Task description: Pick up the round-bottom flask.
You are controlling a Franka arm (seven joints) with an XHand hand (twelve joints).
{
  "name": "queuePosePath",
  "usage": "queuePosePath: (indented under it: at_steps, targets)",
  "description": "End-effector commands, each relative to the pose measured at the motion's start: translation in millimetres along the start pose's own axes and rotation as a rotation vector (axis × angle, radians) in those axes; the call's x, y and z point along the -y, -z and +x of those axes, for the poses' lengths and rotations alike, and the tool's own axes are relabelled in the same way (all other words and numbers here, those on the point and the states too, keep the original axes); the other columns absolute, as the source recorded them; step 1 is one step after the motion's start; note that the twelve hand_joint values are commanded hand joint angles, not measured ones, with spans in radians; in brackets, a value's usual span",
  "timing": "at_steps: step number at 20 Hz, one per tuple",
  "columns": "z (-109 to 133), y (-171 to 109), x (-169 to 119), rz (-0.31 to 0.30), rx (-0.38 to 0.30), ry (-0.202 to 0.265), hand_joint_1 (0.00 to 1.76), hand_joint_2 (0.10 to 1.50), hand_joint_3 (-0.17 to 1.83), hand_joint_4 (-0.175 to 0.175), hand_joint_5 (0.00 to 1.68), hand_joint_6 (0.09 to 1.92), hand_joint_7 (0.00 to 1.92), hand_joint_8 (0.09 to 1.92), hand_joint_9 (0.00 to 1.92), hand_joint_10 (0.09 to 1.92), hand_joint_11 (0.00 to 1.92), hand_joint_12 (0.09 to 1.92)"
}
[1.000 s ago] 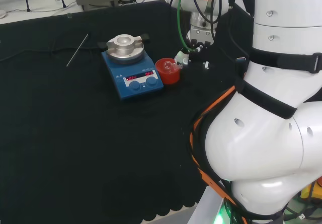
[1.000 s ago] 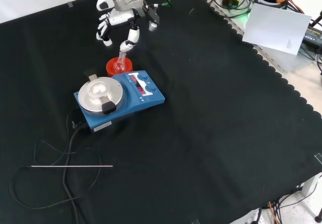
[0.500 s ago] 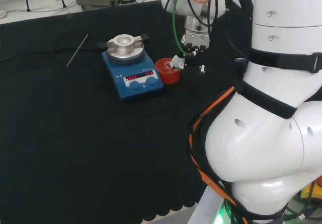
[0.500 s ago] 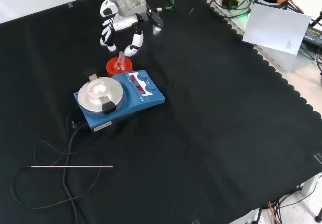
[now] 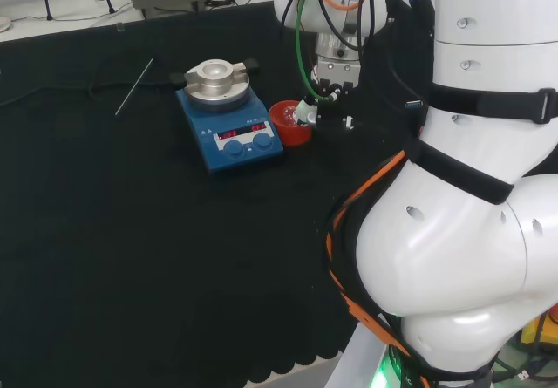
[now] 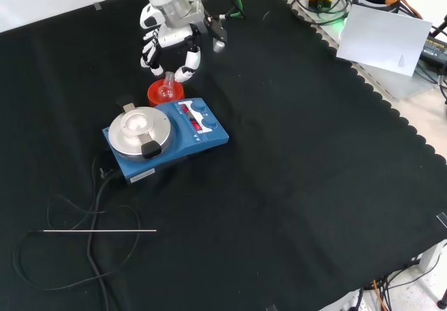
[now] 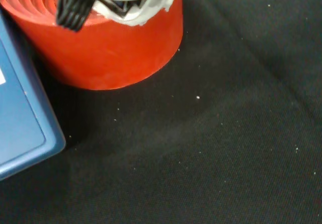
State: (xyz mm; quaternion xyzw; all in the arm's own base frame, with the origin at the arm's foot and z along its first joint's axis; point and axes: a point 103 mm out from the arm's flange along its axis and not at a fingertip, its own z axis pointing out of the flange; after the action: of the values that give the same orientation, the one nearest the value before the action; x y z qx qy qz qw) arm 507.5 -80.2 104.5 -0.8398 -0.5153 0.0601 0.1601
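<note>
The small clear glass round-bottom flask [image 6: 165,87] sits in the red ribbed ring stand [image 6: 165,91] in the upper left of the front view, its neck tilted up toward the frame's top. The stand rests on the black cloth of the table [image 6: 300,185], just beside the upper edge of the blue hotplate stirrer with its round silver top plate [image 6: 165,135]; in the wrist view the red stand [image 7: 108,48] and the stirrer's blue corner [image 7: 22,133] sit nearly touching.

The black and white hand [image 6: 167,45] hangs just above the flask in the front view, coming down from the frame's top, its fingers spread and slightly bent to either side of the flask's neck. They are not closed on the glass, and whether any fingertip touches it cannot be told. In the head view the hand [image 5: 316,109] sits at the right rim of the red stand [image 5: 289,122], under the arm's white links.

A thin metal rod [image 6: 99,231] and a black cable [image 6: 94,206] lie on the cloth in the front view's lower left. A white sheet [image 6: 383,40] lies beyond the cloth's scalloped edge at upper right.
</note>
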Motion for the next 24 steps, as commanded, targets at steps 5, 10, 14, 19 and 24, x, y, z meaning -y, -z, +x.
queuePosePath:
  at_steps: [5, 10, 14, 19, 24]
  targets:
    - [-0.3, -6.3, 0.7, 0.001, 0.022, -0.003, 0.96, 0.58, 0.75, -0.018, 0.82, 0.89, 0.32, 0.65, 0.51, 0.66, 0.09, 1.36]
    - [4.8, -14.5, 10.6, -0.011, 0.036, -0.007, 0.96, 0.58, 0.75, -0.011, 0.88, 0.9, 0.32, 0.65, 0.51, 0.65, 0.09, 1.37]
    - [4.0, -13.2, 6.6, -0.001, 0.038, -0.012, 0.96, 0.58, 0.75, -0.007, 0.9, 0.9, 0.33, 0.65, 0.51, 0.65, 0.09, 1.37]
    - [1.8, -10.9, -1.0, -0.004, 0.036, -0.022, 1.0, 0.67, 0.65, 0.061, 0.97, 0.92, 0.33, 0.65, 0.51, 0.66, 0.1, 1.37]
    - [2.6, -7.1, 1.4, -0.034, 0.017, -0.026, 1.05, 0.9, 0.34, 0.173, 1.07, 0.91, 0.37, 0.64, 0.56, 0.64, 0.13, 1.35]
